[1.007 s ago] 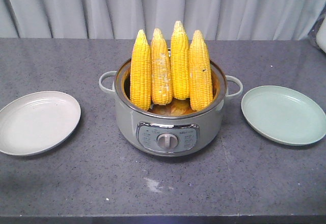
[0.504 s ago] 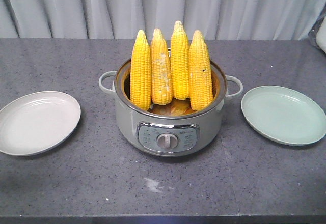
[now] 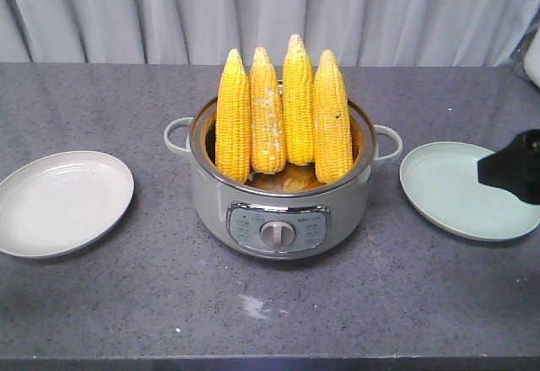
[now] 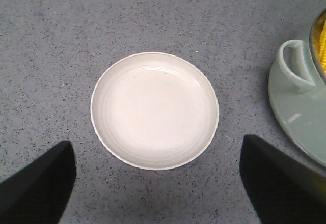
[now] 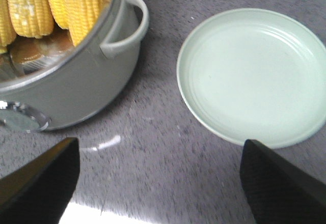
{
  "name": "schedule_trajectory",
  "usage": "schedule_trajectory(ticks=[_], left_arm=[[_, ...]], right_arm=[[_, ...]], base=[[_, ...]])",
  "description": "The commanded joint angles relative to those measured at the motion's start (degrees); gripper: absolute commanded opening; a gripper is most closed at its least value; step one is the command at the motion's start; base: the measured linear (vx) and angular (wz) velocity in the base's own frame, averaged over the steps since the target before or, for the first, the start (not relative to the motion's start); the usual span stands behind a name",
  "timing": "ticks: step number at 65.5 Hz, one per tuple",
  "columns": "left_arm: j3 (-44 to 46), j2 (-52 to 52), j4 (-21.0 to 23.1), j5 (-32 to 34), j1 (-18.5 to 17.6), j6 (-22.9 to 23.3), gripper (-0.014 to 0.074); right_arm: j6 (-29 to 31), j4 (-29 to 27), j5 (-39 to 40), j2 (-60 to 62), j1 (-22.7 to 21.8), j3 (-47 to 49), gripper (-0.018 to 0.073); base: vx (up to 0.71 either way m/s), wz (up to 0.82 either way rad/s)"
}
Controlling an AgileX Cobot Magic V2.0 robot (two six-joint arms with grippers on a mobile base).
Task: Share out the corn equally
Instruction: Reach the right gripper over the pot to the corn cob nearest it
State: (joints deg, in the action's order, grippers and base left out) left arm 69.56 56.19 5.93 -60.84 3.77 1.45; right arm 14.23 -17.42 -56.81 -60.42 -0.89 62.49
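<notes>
Yellow corn (image 3: 283, 114) stands in the middle of the scene: four whole cobs upright and side by side, points up, in a grey-green electric cooker (image 3: 278, 198) with a round dial (image 3: 277, 233) on its front panel and a loop handle on each side. The cobs lean against the back of the pot and rise well above its rim. The cooker sits at the centre of a speckled grey desk (image 3: 126, 303), with a pale pleated curtain (image 3: 270, 8) behind it. A white plate (image 3: 63, 202) lies on the desk to the left of the cooker and a pale green plate (image 3: 456, 190) to the right, each apart from the pot and with nothing on it. The left claw (image 4: 159, 186) hangs above the white plate, its two dark fingers (image 4: 35, 188) spread wide at the bottom corners of the wrist view, with only desk and plate rim between them. At that view's right edge are one cooker handle and a sliver of corn. The right claw (image 5: 159, 180) is likewise spread wide and grips nothing; its wrist view takes in the green plate, the near handle and parts of all four cobs. In the front view it shows as a black shape (image 3: 510, 167) at the right edge, over the far side of the green plate.
</notes>
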Motion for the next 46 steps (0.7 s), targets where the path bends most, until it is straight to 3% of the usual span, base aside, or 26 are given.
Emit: schedule_trajectory(ticks=[1,10,30,46], left_arm=[[1.99,-0.35,0.41,3.35,-0.19,-0.02,0.0573],[1.99,-0.35,0.41,3.35,-0.19,-0.02,0.0535],[1.99,-0.35,0.41,3.53,-0.19,-0.02,0.0517],[1.99,-0.35,0.41,3.77,-0.19,-0.02,0.0517]], right_arm=[[2.86,-3.25,4.27,-4.25,0.03,5.26,0.0606],[5.00,-4.51,4.27,-11.98,0.83,11.63,0.0600],[4.92,1.65,8.63,-26.47,12.03,26.34,0.0596],[4.54,1.87,9.51,-36.13,16.83,36.55,0.0594]], base=[[0.00,0.00],[0.00,0.00],[0.00,0.00],[0.00,0.00]])
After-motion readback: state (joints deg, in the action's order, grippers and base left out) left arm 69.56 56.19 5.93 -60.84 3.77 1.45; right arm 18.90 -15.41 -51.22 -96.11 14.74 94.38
